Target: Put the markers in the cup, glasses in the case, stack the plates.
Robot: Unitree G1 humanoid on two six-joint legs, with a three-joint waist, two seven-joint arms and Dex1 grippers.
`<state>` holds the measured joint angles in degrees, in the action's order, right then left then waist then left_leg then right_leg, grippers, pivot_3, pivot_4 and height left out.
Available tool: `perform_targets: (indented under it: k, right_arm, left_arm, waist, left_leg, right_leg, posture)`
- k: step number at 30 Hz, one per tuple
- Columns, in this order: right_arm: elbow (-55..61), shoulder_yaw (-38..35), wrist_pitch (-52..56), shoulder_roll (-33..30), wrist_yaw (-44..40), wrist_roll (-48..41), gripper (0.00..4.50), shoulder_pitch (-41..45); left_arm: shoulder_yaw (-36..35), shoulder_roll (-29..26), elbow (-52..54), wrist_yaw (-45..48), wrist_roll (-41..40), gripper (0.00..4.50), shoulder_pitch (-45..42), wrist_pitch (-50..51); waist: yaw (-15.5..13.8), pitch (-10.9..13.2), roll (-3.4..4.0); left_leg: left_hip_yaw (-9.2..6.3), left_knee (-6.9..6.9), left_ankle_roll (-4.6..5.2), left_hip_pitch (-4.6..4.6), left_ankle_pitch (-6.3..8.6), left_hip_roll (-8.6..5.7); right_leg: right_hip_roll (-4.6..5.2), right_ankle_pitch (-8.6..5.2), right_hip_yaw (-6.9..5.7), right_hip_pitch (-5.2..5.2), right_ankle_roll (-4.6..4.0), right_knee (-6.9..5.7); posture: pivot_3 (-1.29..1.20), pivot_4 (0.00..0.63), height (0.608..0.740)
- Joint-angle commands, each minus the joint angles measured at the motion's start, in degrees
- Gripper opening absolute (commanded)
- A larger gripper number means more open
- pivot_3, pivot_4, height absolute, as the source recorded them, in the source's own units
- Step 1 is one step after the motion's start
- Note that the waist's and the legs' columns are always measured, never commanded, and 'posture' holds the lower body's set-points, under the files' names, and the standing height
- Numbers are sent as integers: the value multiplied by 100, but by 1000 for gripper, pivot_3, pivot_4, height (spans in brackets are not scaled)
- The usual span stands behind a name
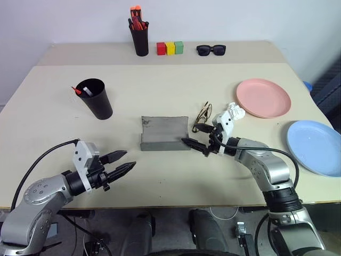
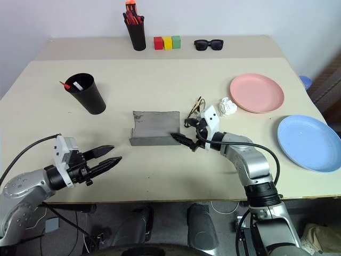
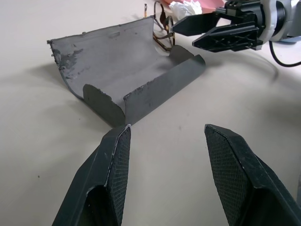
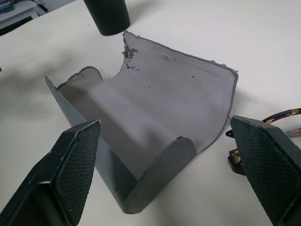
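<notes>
Right wrist view showed the right gripper point(image 4: 169, 174) with its two black, cross-hatched fingers spread wide and empty, pointed at the open end of the case point(image 4: 155, 122). That case was a grey hinged shell standing open, its curved lid upright, the felt-like lining scuffed and frayed along the top edge. Just beside its right end lay the glasses point(image 1: 204, 114), thin dark wire frames with a tortoiseshell-looking temple, close by one right fingertip; whether they touched I could not tell. A crumpled white wad point(image 1: 234, 111) sat near them.

The left gripper point(image 1: 121, 163) hung nearer the table's front edge, left of the case, fingers partly apart and holding nothing.

Further out, the matte black tapered cup point(image 1: 96, 98) stood left of the case with the markers point(image 1: 84, 91) already inside. The salmon pink plate point(image 1: 263, 97) and light blue plate point(image 1: 315, 146) lay apart, unstacked, on the right. At the back stood a pen holder point(image 1: 140, 36), three coloured blocks point(image 1: 170, 48) and black sunglasses point(image 1: 211, 50). The table point(image 1: 160, 85) was smooth pale beige, against a plain white wall.
</notes>
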<state>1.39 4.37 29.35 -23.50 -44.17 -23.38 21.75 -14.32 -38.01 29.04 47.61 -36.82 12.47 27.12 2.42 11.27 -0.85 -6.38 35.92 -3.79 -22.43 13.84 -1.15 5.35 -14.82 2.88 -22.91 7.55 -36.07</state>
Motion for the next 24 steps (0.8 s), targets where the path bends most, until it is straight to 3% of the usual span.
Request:
perform_targets:
  k: [1,14,24]
  right_arm:
    - [-15,-65,-193,102,-27,-5,4464,193]
    - [320,-610,-351,68,9,-285,4464,-85]
    - [185,-629,-543,56,120,-147,4464,-185]
  left_arm:
    - [-82,9,200,-27,-81,2532,30,-46]
    - [-21,-20,59,14,-55,2532,-137,-61]
    - [38,-10,-25,61,-6,2532,-260,-79]
  waist:
    - [0,0,0]
    - [-4,0,0]
    - [-2,0,0]
  left_leg:
    - [0,0,0,0,0,0]
    - [0,0,0,-2,0,0]
    - [1,-2,0,-2,0,0]
  right_leg:
    - [0,0,0,0,0,0]
    - [0,0,0,-1,0,1]
    - [0,0,0,-3,0,2]
  posture:
    - [0,150,740]
    - [0,150,740]
    - [0,150,740]
